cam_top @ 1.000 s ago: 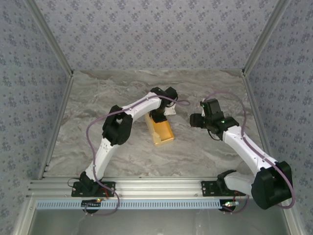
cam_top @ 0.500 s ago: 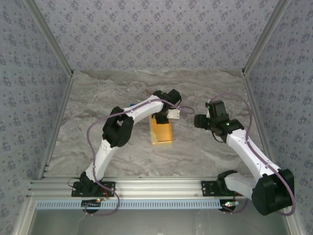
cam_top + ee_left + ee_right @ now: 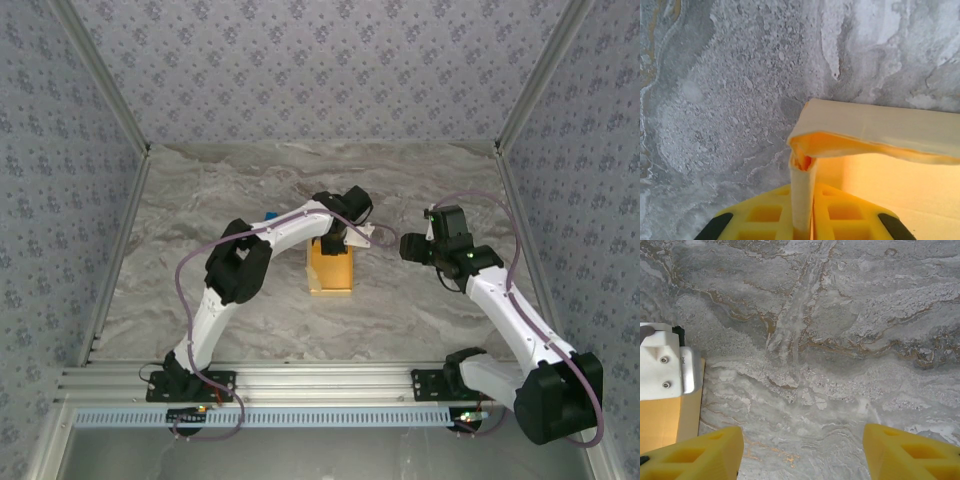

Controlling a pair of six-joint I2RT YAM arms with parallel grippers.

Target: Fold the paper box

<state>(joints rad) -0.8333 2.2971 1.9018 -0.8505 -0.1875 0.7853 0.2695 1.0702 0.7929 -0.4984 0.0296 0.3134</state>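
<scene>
Grasping an upright flap of the yellow-orange thin card box [image 3: 875, 125] between its fingers is the left gripper [image 3: 803, 212]; the right gripper [image 3: 800, 435] is released, with this box lying near its left finger.

Overhead, wrist close-ups; shared paper box [image 3: 331, 272]

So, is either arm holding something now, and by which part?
The left fingers pinch the paper box by a thin upright wall at its far end. The right fingers stand open, holding nothing.
</scene>
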